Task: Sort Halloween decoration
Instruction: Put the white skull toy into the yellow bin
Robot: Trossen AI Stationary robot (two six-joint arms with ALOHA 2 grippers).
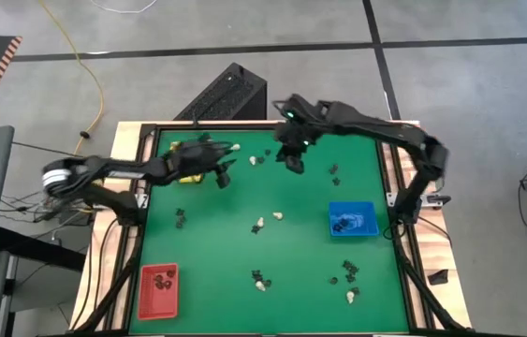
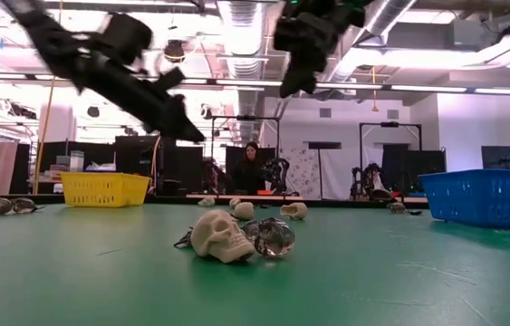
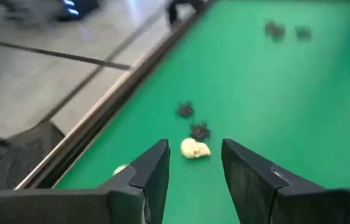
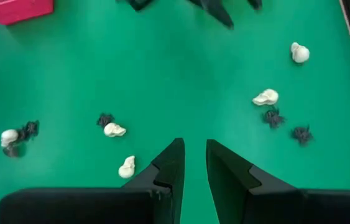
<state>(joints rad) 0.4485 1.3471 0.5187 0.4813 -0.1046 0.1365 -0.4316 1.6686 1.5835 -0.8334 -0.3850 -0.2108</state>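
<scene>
The Halloween decoration is scattered across the green table [image 1: 300, 234]: small cream skulls [image 1: 278, 215] and black spiders [image 1: 181, 218] lie mostly in the middle and lower half of the high view, with a few more near the top edge. Some black pieces already sit in the red tray [image 1: 159, 290] at lower left and in the blue tray [image 1: 352, 219] at centre right; a yellow tray [image 2: 104, 188] stands at the left of the low view.

The left gripper [image 3: 193, 171] hovers at the upper left of the table with its fingers spread and empty, a cream skull [image 3: 194, 149] lying on the mat between them and beyond. The right gripper [image 4: 191, 165] hangs above the upper middle, its fingers narrowly parted and holding nothing.

These trinkets look like light, hard plastic. A skull [image 2: 222, 237] is rounded and smooth, so it would likely squirt out of an off-centre pinch; taking it squarely across its widest part seems safest. The spiders look thin-legged and low, best caught across the body, with the fingertips brought right down to the mat
</scene>
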